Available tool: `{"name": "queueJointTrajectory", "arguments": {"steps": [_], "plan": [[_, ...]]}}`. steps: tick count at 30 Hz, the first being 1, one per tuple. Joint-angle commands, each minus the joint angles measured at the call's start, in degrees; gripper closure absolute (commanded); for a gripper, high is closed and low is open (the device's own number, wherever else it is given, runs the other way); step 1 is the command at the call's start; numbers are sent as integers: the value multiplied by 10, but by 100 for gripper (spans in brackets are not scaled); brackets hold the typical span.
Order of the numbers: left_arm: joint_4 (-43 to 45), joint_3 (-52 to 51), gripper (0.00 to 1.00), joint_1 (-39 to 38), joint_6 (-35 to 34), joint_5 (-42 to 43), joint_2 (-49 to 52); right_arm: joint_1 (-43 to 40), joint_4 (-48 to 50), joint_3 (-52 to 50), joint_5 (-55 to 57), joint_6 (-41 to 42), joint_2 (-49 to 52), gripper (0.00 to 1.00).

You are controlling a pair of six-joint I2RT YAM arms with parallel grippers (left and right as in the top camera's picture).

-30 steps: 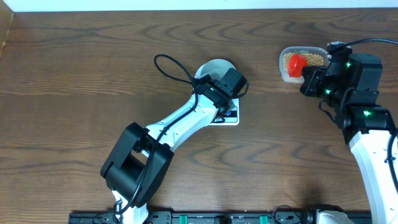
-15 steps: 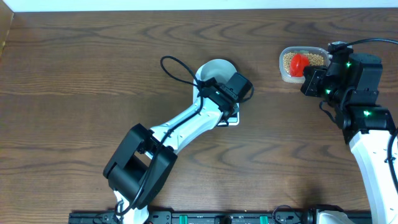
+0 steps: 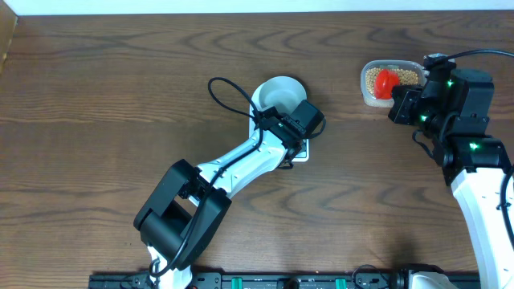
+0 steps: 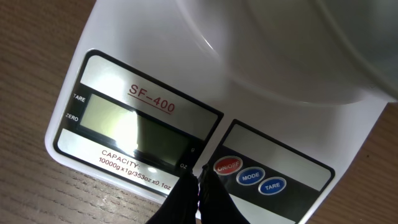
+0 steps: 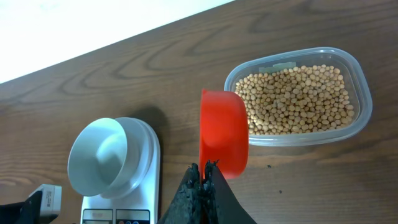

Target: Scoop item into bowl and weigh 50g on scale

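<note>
The pale bowl [image 3: 279,91] sits empty on the white scale [image 4: 124,74], also seen in the right wrist view [image 5: 102,155]. My left gripper [image 4: 199,183] is shut and empty, its tips just left of the scale's red ON/OFF button [image 4: 228,166]. The display [image 4: 134,127] shows no digits. In the overhead view the left gripper [image 3: 299,128] covers most of the scale [image 3: 299,155]. My right gripper [image 5: 204,171] is shut on a red scoop [image 5: 222,130], held on its side beside the clear tub [image 5: 360,99] of tan beans [image 5: 292,99]. The scoop's inside is hidden.
The clear tub [image 3: 367,79] stands at the back right of the wooden table, right of the scale. Blue MODE [image 4: 250,176] and TARE [image 4: 272,185] buttons sit beside the red one. A black cable [image 3: 221,88] loops left of the bowl.
My left gripper has shifted a little down over the scale's front panel, then settled. The right arm and scoop have not moved.
</note>
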Motion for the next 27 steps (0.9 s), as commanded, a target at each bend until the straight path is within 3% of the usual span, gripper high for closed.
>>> {"name": "queueJointTrajectory", "arguments": {"steps": [1,27], "plan": [[0,-5,93,1,-5,-18,8,-3,0,12,6,-10,-7,99],[33,-6,93,-3,-5,-17,27,-3,10,12,6,-12,-7,99]]}}
